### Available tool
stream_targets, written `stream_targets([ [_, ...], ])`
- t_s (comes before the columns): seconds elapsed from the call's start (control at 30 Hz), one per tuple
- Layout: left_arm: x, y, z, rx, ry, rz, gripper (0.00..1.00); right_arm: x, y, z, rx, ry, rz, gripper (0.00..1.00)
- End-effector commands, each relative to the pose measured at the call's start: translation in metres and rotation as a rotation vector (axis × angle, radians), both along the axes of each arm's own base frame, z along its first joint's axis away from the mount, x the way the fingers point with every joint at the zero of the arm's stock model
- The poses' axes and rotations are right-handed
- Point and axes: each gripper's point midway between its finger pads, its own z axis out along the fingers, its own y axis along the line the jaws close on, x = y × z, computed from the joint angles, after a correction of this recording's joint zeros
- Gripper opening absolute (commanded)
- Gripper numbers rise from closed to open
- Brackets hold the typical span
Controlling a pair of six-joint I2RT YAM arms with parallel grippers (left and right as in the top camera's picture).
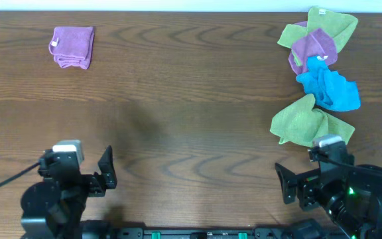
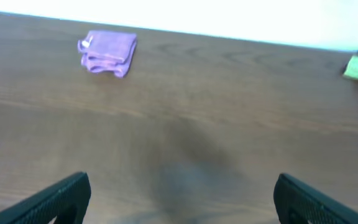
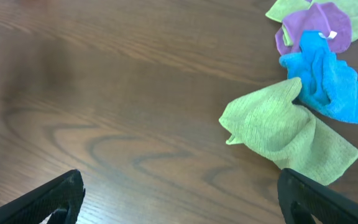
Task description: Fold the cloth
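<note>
While nothing is held, the left arm is moving and the right one is still, both above the near edge of the table. All places below are given from the near green cloth.

- Folded purple cloth: far left of it and toward the back, a neat square that looks done.
- Left gripper: well left of it and nearer the robot. The jaws are spread wide and empty over bare wood.
- Right gripper: just on the robot's side of it and slightly left. The jaws are also wide and empty.
- Near green cloth itself: crumpled and unfolded, likely the next piece to fold. From the right jaws it lies ahead and to the right. In the right wrist view its long axis runs diagonally, from upper left to lower right.
- Blue cloth: touching its far side.
- Crumpled purple cloth and second green cloth: behind the blue one, overlapping each other.

The right arm is clearly nearer, so the pick would fall to it. The left arm would have to cross most of the table.
</note>
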Motion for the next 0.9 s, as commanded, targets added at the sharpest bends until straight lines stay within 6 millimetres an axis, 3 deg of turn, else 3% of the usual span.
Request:
stream_targets([
  [0.0,0.002,-0.008,-0.027,0.061,-0.033,-0.083,0.95,-0.001,0.000,0.000,-0.008,-0.001,0.008,0.99],
  [0.2,0.017,-0.015,-0.079,0.003,-0.052,-0.103,0.95,-0.001,0.000,0.000,-0.008,-0.001,0.008,0.99],
  [0.37,0.026,-0.015,-0.105,-0.036,-0.077,-0.085,0.95,-0.001,0.000,0.000,-0.008,-0.001,0.008,0.99],
  [0.6,0.032,-0.013,-0.129,-0.032,-0.077,-0.076,0.95,-0.001,0.000,0.000,-0.008,-0.001,0.008,0.99],
  [0.87,0.032,-0.007,-0.131,-0.013,-0.076,-0.045,0.95,-0.001,0.000,0.000,-0.008,-0.001,0.008,0.99],
])
